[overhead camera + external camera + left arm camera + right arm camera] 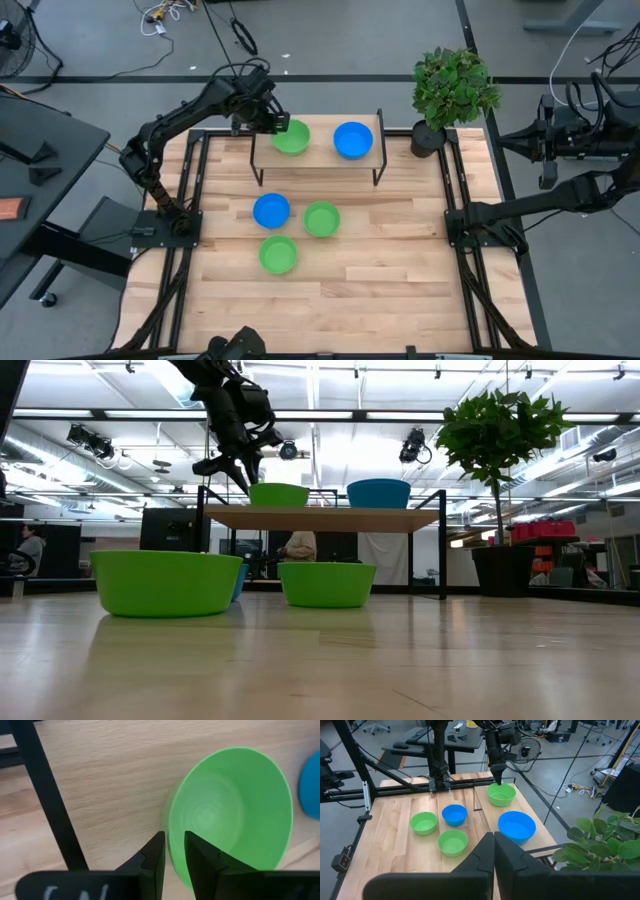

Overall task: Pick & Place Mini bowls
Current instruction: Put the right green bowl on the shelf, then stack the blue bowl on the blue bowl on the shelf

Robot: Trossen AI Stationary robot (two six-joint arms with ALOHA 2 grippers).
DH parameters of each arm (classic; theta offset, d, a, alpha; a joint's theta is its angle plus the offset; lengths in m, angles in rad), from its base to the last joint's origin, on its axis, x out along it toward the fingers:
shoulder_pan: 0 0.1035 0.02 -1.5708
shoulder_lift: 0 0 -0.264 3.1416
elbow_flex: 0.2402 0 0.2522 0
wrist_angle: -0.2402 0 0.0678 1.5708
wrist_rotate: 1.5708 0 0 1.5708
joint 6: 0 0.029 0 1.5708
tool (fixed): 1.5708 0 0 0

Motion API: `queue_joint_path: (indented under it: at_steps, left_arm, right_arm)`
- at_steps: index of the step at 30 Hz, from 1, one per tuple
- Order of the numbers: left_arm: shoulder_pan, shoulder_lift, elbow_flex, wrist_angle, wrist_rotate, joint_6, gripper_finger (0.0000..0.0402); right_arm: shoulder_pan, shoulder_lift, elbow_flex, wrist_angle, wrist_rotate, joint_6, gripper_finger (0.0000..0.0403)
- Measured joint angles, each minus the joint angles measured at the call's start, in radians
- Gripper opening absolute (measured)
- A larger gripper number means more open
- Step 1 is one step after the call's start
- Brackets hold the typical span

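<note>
Five mini bowls show. A green bowl (291, 137) and a blue bowl (352, 140) stand on their bases on a raised wooden shelf (318, 160) at the table's far side. On the tabletop sit a blue bowl (271, 210), a green bowl (321, 218) and another green bowl (278, 254). My left gripper (174, 854) is at the shelf's green bowl (235, 815), on its left rim, part open. My right gripper (494, 845) waits shut at the table's right edge, touching nothing. My left gripper straddles the left rim (170, 837) of the green bowl on the shelf, one finger (202, 862) inside the bowl and the other (154, 857) outside. The fingers come from above, slanting down from the left (243, 475). The bowl sits level with its base on the shelf.
The shelf has black metal legs (258, 165); one leg (47, 800) runs close beside my left gripper. A potted plant (452, 90) stands at the table's far right corner. Bare wood (390, 270) lies right of and nearer than the three tabletop bowls.
</note>
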State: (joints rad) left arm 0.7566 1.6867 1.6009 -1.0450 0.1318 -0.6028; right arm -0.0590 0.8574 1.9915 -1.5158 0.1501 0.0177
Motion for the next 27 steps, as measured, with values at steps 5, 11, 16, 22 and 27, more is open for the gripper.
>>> queue_joint_path:
  at_steps: [5, 11, 16, 22, 27]
  left_arm:
    - [0.005, 0.000, 0.078, -0.033, -0.039, 0.047, 0.0076]
    - [0.005, -0.001, 0.225, -0.105, -0.091, 0.096, 0.0069]
    - [-0.001, -0.001, 0.338, -0.144, -0.093, 0.106, 0.0069]
    - [-0.052, -0.001, 0.418, -0.166, -0.093, 0.148, 0.0069]
    - [-0.134, -0.006, 0.426, -0.167, -0.078, 0.201, 0.0069]
  right_arm:
    - [0.000, 0.000, 0.000, 0.000, 0.000, 0.000, 0.0008]
    - [0.000, 0.000, 0.000, 0.000, 0.000, 0.019, 0.0008]
    - [0.000, 0.000, 0.000, 0.000, 0.000, 0.020, 0.0008]
    - [0.000, 0.000, 0.000, 0.000, 0.000, 0.024, 0.0008]
    - [0.000, 0.000, 0.000, 0.000, 0.000, 0.027, 0.0008]
